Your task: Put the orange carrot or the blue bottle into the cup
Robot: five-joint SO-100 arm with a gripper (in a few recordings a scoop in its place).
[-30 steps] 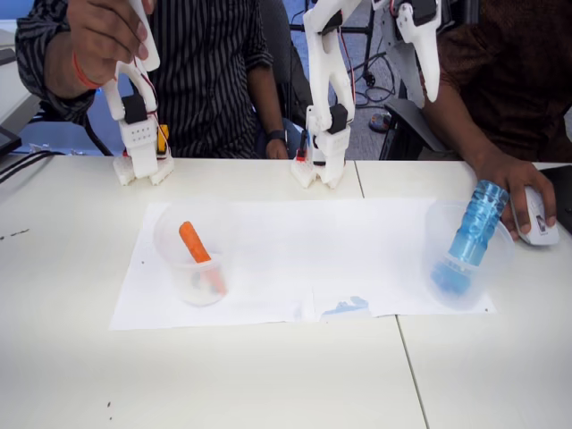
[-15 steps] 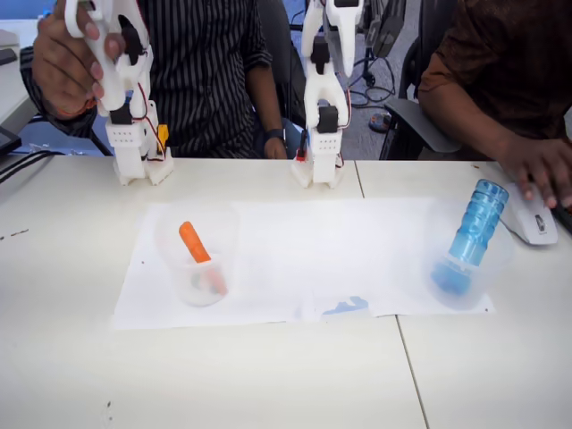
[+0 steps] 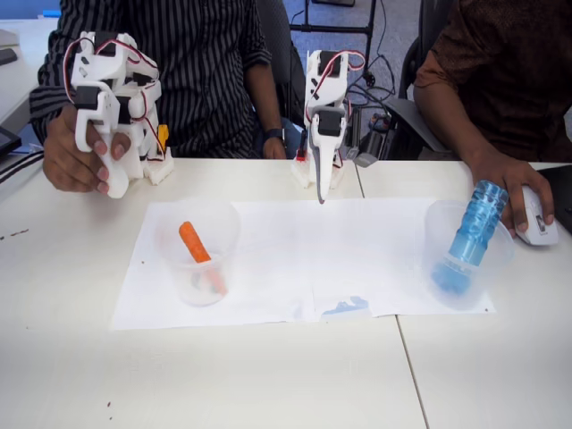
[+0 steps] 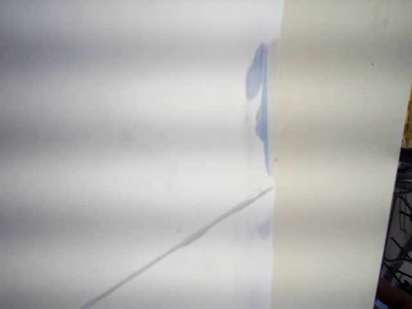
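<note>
Orange carrot (image 3: 194,247), a small bright tapered toy stick, leans inside a clear plastic cup (image 3: 198,259) on the left of the white paper sheet (image 3: 295,259) spread over the tabletop (image 3: 268,375). Far over on the right edge of that sheet, a translucent blue ribbed plastic bottle (image 3: 472,234) stands cap-down and tilted in a second clear cup (image 3: 465,259), so both of the task's things already sit in cups. I cannot make out a blue mark on either cup from where the fixed view looks; a blue smudge (image 3: 347,307) lies on the near edge of the paper between them, and the wrist view shows the same smudge (image 4: 259,103) at the paper's border.

The white arm is folded upright at the far side of the tabletop, and its fingers (image 3: 320,183) hang point-down just above the far edge of the paper, well apart from both cups. They look closed or nearly so and hold nothing, though they are too thin and small here for me to say for sure.

As I judge it, the placing is done, and the step in hand is bringing the arm down and forward over the paper. Doing that well means keeping the fingers away from the light cups, which would tip easily.

A person's hand (image 3: 514,192) rests beside the right cup on a white mouse (image 3: 539,221), partly cut off by the picture's edge.
</note>
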